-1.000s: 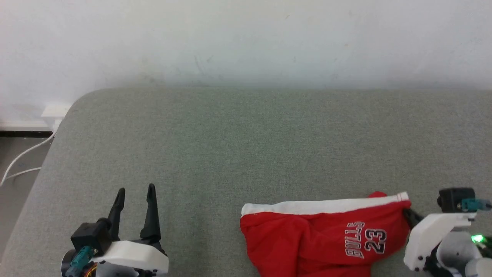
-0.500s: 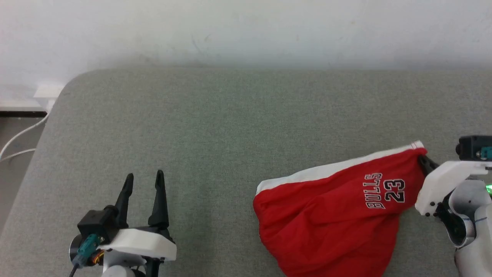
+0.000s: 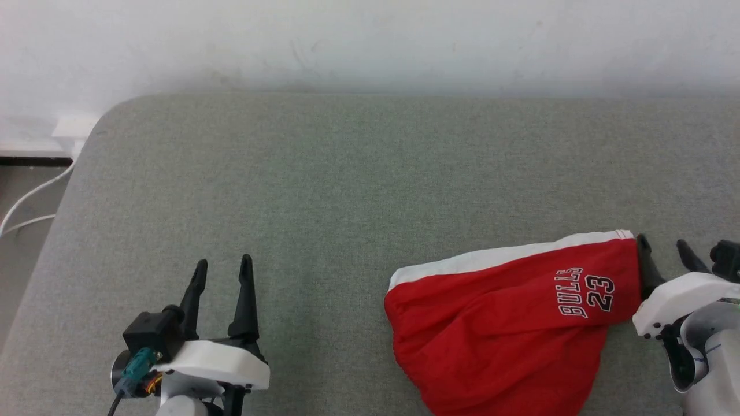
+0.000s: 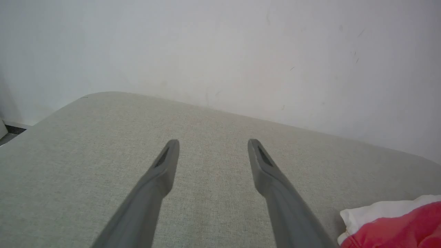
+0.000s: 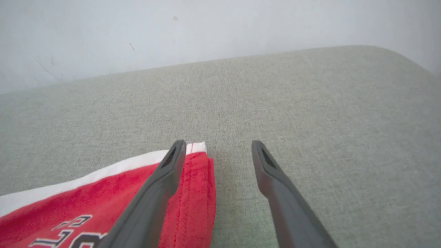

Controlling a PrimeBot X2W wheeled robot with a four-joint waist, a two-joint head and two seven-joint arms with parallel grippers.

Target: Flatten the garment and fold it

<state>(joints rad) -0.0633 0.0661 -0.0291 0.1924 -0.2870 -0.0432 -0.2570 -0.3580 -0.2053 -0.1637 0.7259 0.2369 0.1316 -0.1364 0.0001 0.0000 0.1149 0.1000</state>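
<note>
One fresh release: right tool point(image 3: 661, 247) sits spread wide just beside the garment point(image 3: 497, 323)
it lies rumpled, so flattening isn't done; left tool point(image 3: 224, 263) gapes too

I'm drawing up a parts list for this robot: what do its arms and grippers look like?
Both the left gripper and right gripper have two long, black, tapering fingers on a white housing. A black camera block with a teal plug sits at the left wrist. The right forearm is pale grey.

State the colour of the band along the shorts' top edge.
White; band clearest in head view.
</note>
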